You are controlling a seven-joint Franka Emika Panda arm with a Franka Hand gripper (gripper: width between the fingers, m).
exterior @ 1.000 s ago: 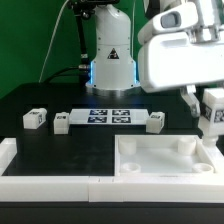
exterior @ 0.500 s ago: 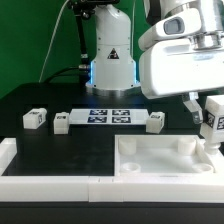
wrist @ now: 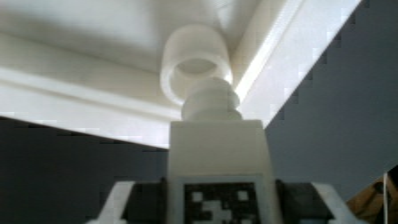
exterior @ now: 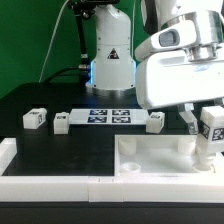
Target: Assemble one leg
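Exterior view: the two-finger gripper [exterior: 203, 122] is clamped on a small white oblong plastic leg [exterior: 209, 140], held upright over a corner socket [exterior: 203, 160] of the large white tray-like piece [exterior: 150, 165]. Wrist view: the leg's [wrist: 221, 150] tip points at that socket [wrist: 196, 62]. The leg looks light, rigid and smooth, so its flat sides suit gripping best.

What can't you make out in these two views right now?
- Exterior view: the leg covers the gripper's far finger, so that finger's hold on the leg is not visible.
- Exterior view: the picture's right edge cuts off the tray.
- Wrist view: blurred; whether the leg's tip has entered the socket cannot be told.
- Wrist view: the leg's tag is cut by the picture's edge.
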